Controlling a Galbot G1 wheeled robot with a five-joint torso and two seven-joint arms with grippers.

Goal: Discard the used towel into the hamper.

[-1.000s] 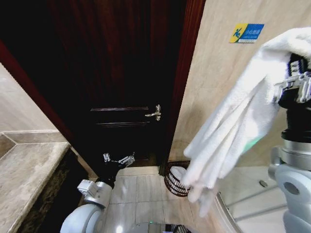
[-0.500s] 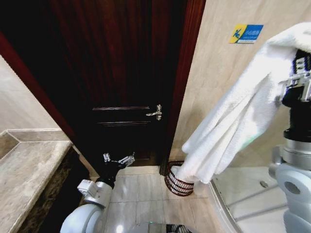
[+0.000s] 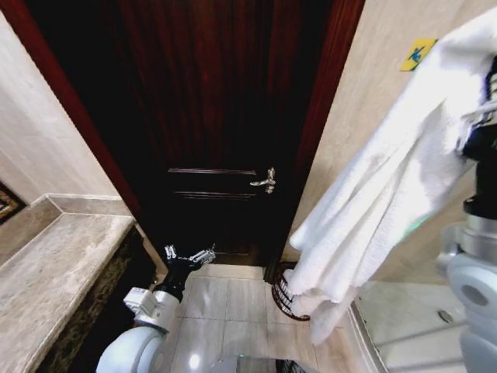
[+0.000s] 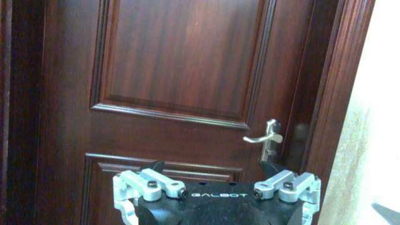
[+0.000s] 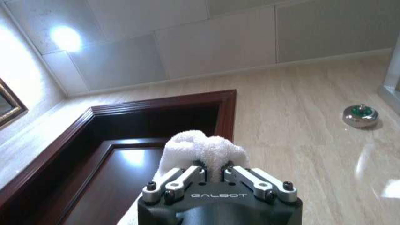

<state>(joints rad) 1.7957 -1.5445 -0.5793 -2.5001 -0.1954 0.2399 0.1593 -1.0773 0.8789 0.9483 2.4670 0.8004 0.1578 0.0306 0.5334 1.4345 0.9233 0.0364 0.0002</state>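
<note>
A white towel (image 3: 388, 186) hangs in long folds from my right gripper (image 3: 483, 116), raised high at the right. In the right wrist view that gripper (image 5: 211, 168) is shut on a bunched fold of the towel (image 5: 201, 146), pointing up at the ceiling. The hamper (image 3: 286, 299), a small dark openwork basket, stands on the floor by the door frame; the towel's lower end hangs in front of it and hides most of it. My left gripper (image 3: 189, 256) is parked low, facing the door, and the left wrist view shows it (image 4: 214, 171) open and holding nothing.
A dark wooden door (image 3: 210, 116) with a silver handle (image 3: 266, 182) is shut straight ahead. A stone counter (image 3: 54, 280) runs along the left. A curved shower tray edge (image 3: 365, 334) lies at the lower right. Pale floor tiles (image 3: 225, 303) lie before the door.
The whole head view has shifted, so the door, sign and hamper sit further right. The towel still hangs from the right gripper, its tail lower before the hamper. The left arm has not moved.
</note>
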